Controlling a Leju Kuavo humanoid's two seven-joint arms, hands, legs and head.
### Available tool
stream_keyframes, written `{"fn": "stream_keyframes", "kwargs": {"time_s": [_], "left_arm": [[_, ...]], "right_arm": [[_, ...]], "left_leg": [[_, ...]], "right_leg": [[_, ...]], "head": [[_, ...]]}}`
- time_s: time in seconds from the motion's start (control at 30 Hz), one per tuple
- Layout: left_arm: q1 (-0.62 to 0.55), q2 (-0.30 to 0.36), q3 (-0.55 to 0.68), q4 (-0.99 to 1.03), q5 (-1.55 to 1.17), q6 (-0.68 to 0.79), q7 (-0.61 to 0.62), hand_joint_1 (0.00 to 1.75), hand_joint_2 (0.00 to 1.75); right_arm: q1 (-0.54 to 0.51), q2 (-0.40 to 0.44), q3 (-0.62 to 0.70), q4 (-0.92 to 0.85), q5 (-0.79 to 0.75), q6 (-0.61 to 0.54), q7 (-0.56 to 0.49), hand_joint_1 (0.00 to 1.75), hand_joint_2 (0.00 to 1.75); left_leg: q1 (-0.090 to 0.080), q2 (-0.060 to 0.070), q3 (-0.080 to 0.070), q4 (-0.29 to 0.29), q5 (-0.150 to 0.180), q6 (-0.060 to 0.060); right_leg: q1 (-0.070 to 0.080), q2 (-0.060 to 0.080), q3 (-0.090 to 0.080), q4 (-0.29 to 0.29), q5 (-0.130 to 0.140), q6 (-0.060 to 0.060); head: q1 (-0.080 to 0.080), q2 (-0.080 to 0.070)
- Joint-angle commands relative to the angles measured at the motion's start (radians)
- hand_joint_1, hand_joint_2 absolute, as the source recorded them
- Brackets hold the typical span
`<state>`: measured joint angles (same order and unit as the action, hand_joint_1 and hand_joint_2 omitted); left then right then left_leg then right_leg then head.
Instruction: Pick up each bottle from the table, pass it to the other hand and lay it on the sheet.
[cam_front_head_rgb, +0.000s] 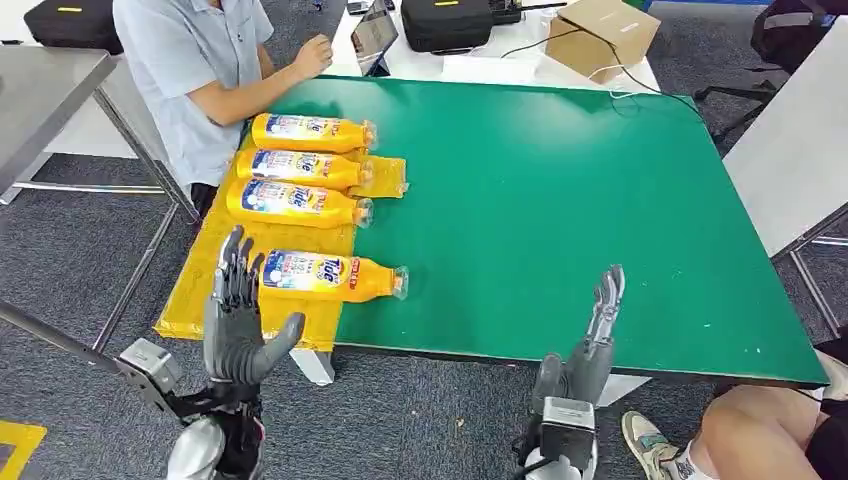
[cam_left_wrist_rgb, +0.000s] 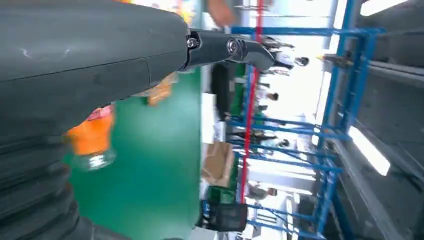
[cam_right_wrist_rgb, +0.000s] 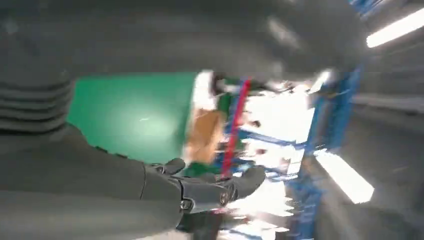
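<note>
Several orange Tide bottles lie on their sides on the yellow sheet (cam_front_head_rgb: 195, 300) at the left end of the green table (cam_front_head_rgb: 580, 200). The nearest bottle (cam_front_head_rgb: 330, 276) lies with its neck over the sheet's edge onto the green; its cap end (cam_left_wrist_rgb: 92, 145) shows in the left wrist view. The others (cam_front_head_rgb: 298, 202) (cam_front_head_rgb: 300, 167) (cam_front_head_rgb: 310, 132) lie in a row behind it. My left hand (cam_front_head_rgb: 238, 325) is raised just in front of the nearest bottle, fingers spread, holding nothing. My right hand (cam_front_head_rgb: 595, 335) is raised at the table's front edge, fingers straight, empty.
A person in a light blue shirt (cam_front_head_rgb: 195, 70) sits at the table's far left corner with a hand near a tablet (cam_front_head_rgb: 374, 38). A black case (cam_front_head_rgb: 445, 22) and a cardboard box (cam_front_head_rgb: 600, 35) stand behind the table. Another person's leg and shoe (cam_front_head_rgb: 700, 440) are at the lower right.
</note>
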<state>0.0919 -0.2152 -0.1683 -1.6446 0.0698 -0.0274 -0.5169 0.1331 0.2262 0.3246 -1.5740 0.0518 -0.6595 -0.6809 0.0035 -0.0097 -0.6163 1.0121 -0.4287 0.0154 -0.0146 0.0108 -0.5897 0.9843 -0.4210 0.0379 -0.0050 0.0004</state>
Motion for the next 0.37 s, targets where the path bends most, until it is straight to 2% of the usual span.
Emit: {"fn": "stream_keyframes", "kwargs": {"time_s": [0.03, 0.07, 0.3, 0.37], "left_arm": [[0.083, -0.011, -0.007, -0.039, -0.040, 0.061, 0.003, 0.00, 1.75], [0.088, -0.008, -0.003, -0.053, -0.125, 0.119, 0.013, 0.00, 1.75], [0.092, -0.007, 0.000, -0.053, -0.124, 0.119, 0.013, 0.00, 1.75], [0.107, -0.019, 0.025, -0.045, -0.141, 0.149, 0.033, 0.00, 1.75]], "right_arm": [[0.049, -0.020, -0.063, 0.030, -0.006, 0.165, 0.007, 0.00, 1.75], [0.050, -0.014, -0.069, 0.021, 0.019, 0.171, -0.011, 0.00, 1.75], [0.047, -0.012, -0.072, 0.020, 0.020, 0.174, -0.010, 0.00, 1.75], [0.038, -0.005, -0.077, 0.027, 0.013, 0.226, -0.017, 0.00, 1.75]], "left_leg": [[0.001, 0.000, 0.004, -0.001, -0.001, -0.001], [0.001, 0.001, 0.003, -0.001, -0.001, -0.001], [0.001, 0.000, 0.003, -0.001, 0.001, 0.000], [0.001, 0.000, 0.004, -0.001, 0.000, 0.000]], "right_leg": [[0.001, -0.001, 0.005, -0.001, -0.001, -0.001], [0.001, 0.000, 0.003, -0.001, -0.001, -0.001], [0.001, -0.001, 0.003, -0.001, 0.000, -0.001], [0.001, -0.001, 0.005, -0.001, -0.001, -0.001]], "head": [[0.000, 0.000], [0.000, 0.000], [0.000, 0.000], [0.000, 0.000]]}}
